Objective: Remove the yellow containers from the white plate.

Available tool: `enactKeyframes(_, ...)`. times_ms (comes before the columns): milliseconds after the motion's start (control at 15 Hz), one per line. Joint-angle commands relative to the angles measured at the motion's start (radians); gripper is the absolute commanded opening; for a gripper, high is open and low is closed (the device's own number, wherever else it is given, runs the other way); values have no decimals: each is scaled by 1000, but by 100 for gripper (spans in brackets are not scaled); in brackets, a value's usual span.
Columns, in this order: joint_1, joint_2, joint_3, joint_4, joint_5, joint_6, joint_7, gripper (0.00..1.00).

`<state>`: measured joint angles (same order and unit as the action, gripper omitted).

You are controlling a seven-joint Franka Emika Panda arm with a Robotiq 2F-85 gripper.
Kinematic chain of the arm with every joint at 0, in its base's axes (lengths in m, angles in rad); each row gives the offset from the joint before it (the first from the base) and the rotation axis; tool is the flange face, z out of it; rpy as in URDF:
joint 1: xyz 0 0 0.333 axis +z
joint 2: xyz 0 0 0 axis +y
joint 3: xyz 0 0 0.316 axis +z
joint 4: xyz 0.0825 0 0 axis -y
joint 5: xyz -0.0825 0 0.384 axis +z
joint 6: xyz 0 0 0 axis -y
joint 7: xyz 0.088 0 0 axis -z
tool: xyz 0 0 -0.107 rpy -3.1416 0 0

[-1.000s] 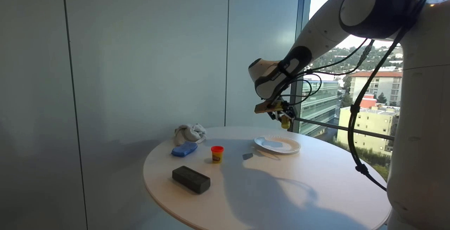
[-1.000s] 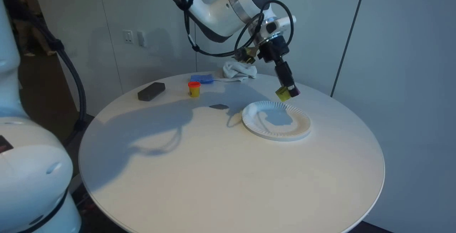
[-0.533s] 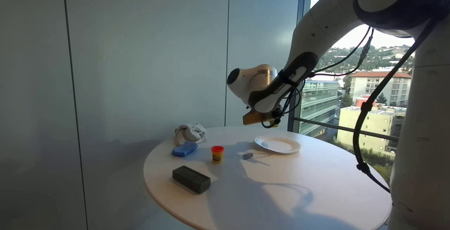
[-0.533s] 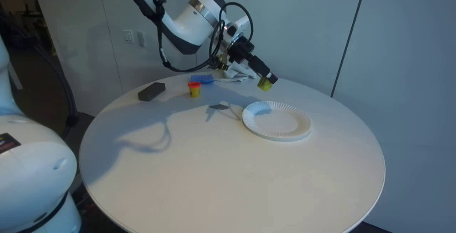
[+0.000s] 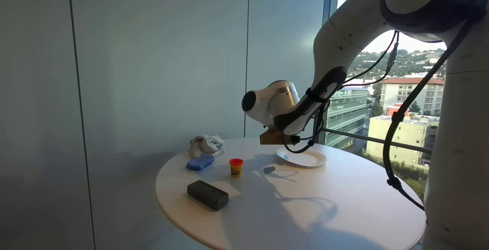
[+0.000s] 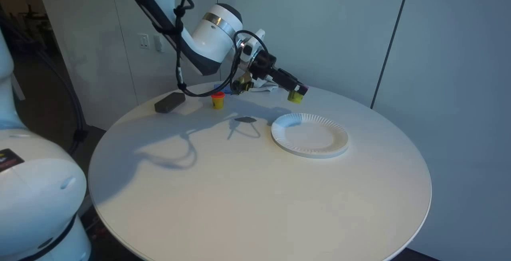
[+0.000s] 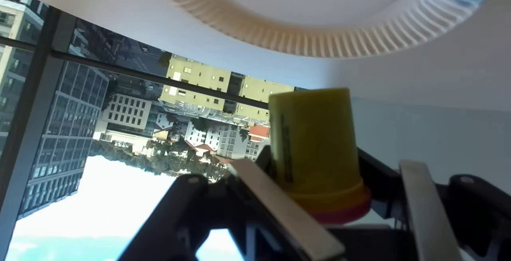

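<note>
One yellow tub (image 7: 317, 133) hangs off the tabletop (image 6: 247, 197), pinched between my fingers (image 7: 285, 209), which are closed in as far as its sides allow. I have it near its red lid, base downward, slightly tilted; dark print on its side is too dim to read. In an exterior view it shows past the far left rim of the white plate (image 6: 309, 136), apart from it; whether any of it is over the plate I cannot tell. My arm (image 5: 336, 39) hides it in an exterior view.

The plate lies flat, with a wide sweep of tabletop on its near side, running out of view, and a narrower strip between it and the rounded right edge. My shadow crosses part of its rim. My cable (image 5: 311, 142) droops in front of it in an exterior view.

Left of the plate in both exterior views I see a small dark flat piece (image 5: 269, 169), then the standing tub (image 5: 235, 170), yellow, upright, red lid on, well apart from the plate. Further left lies a black block (image 5: 207, 194). A blue bundle (image 5: 200, 163) sits just beside a crumpled cloth (image 5: 206, 145), near the far edge. Past that edge rises a pale wall (image 5: 160, 70), meeting a window (image 5: 355, 103).
</note>
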<state>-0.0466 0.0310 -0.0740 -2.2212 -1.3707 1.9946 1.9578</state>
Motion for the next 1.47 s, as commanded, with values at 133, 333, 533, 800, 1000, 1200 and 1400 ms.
enactKeyframes(133,35,-28,55,-61,-157,107,2,23)
enactKeyframes(333,38,-24,65,-85,-200,244,-24,23)
enactKeyframes(533,25,-24,53,-93,-233,378,-31,23)
enactKeyframes(800,4,-12,34,-77,-251,468,-3,23)
enactKeyframes(1000,-7,1,23,-67,-277,499,16,23)
enactKeyframes(1200,-6,10,24,-55,-405,469,114,23)
enactKeyframes(1400,-8,26,25,-44,-542,465,230,23)
